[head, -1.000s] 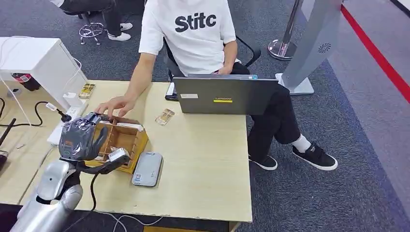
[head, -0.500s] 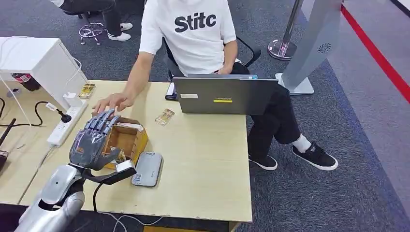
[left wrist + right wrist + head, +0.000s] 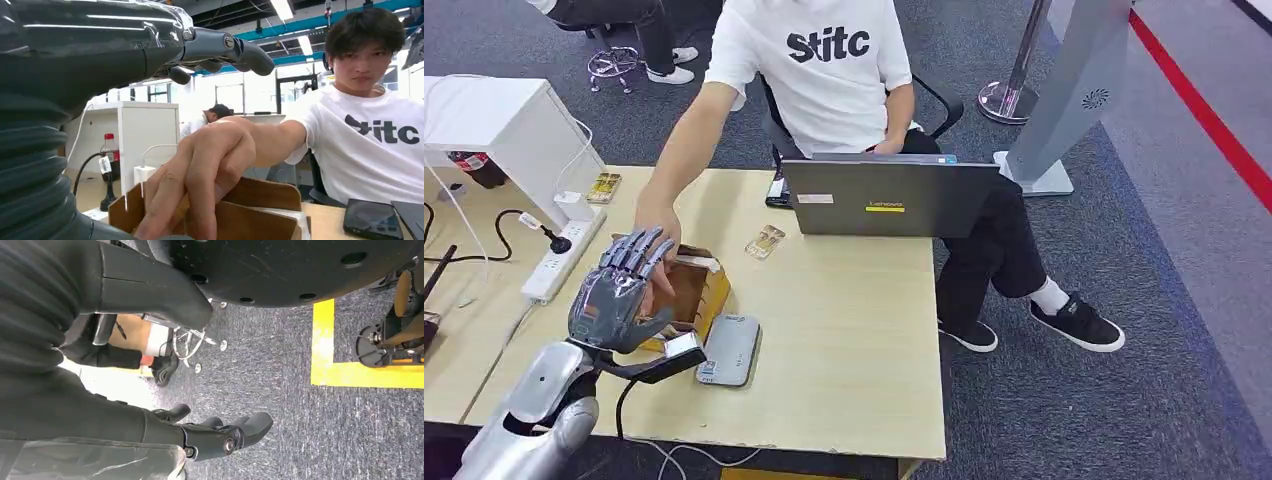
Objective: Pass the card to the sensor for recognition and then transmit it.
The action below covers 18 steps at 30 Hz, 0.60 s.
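My left hand (image 3: 617,291) hovers over the near end of a wooden box (image 3: 711,288) on the table, fingers stretched out and apart, holding nothing. A person's hand (image 3: 660,268) reaches down into the box just beyond my fingers. In the left wrist view my left hand (image 3: 150,45) stands above that person's hand (image 3: 200,170), whose fingers dip into the box (image 3: 255,212). A grey flat sensor (image 3: 729,348) lies right of the box. A small card (image 3: 765,241) lies on the table past the box. My right hand (image 3: 205,437) hangs over carpet, holding nothing, fingers loosely extended.
The person sits across the table (image 3: 844,330) behind a grey laptop (image 3: 889,197), with a dark phone (image 3: 776,190) beside it. A white power strip (image 3: 559,258) and cables lie at the left, by a white cabinet (image 3: 499,120). Another small packet (image 3: 604,186) lies at the far left.
My left hand lowered a little over the box, then stayed put. The person's hand moved from the table beside the box down into the box.
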Tool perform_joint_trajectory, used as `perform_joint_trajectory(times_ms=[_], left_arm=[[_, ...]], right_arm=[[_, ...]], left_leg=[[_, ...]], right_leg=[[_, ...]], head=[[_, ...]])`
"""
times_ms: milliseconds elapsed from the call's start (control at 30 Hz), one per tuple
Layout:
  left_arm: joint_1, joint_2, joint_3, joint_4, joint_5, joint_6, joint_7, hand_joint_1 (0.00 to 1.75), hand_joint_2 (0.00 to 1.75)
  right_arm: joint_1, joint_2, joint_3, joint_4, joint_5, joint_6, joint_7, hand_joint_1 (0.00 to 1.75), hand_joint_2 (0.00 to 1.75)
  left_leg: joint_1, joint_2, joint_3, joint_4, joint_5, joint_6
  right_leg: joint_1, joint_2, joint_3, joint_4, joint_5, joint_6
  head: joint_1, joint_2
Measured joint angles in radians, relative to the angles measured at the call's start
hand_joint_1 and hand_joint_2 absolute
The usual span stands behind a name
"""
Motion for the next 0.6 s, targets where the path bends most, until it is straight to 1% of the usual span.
perform_joint_trajectory(times_ms=[233,333,367,433,533,600], left_arm=[[0.0,0.001,0.0,0.0,0.0,0.0,0.0,0.0,1.75],[0.0,0.013,-0.002,-0.001,0.001,-0.031,0.008,0.0,1.75],[0.003,0.025,-0.003,-0.008,0.004,-0.045,0.008,0.0,1.75],[0.008,0.038,-0.005,-0.017,0.006,-0.048,0.008,0.0,1.75],[0.012,0.039,-0.006,-0.022,0.003,-0.054,0.007,0.0,1.75],[0.017,0.037,-0.007,-0.028,0.011,-0.051,-0.004,0.0,1.75]], right_arm=[[0.0,0.0,0.0,0.0,0.0,0.0,0.0,0.0,1.75],[0.0,0.0,0.0,0.0,-0.004,0.0,0.0,0.0,1.75],[0.0,0.0,0.0,0.0,-0.007,-0.001,-0.001,0.0,1.75],[0.0,0.0,0.0,0.0,-0.009,-0.001,-0.001,0.0,1.75],[0.0,0.0,0.0,0.0,-0.01,-0.001,-0.001,0.0,1.75],[0.0,0.0,0.0,0.0,-0.012,-0.001,-0.001,0.0,1.75]], left_leg=[[0.0,0.0,0.0,0.0,0.0,0.0],[0.0,0.0,0.0,0.0,0.0,0.0],[0.0,0.0,0.0,0.0,0.0,0.0],[0.0,0.0,0.0,0.0,0.0,0.0],[0.0,0.0,0.0,0.0,0.0,0.0],[0.0,0.0,0.0,0.0,0.0,0.0]], right_leg=[[0.0,0.0,0.0,0.0,0.0,0.0],[0.0,0.0,0.0,0.0,0.0,0.0],[0.0,0.0,0.0,0.0,0.0,0.0],[0.0,0.0,0.0,0.0,0.0,0.0],[0.0,0.0,0.0,0.0,0.0,0.0],[0.0,0.0,0.0,0.0,0.0,0.0]], head=[[0.0,0.0],[0.0,0.0],[0.0,0.0],[0.0,0.0],[0.0,0.0],[0.0,0.0]])
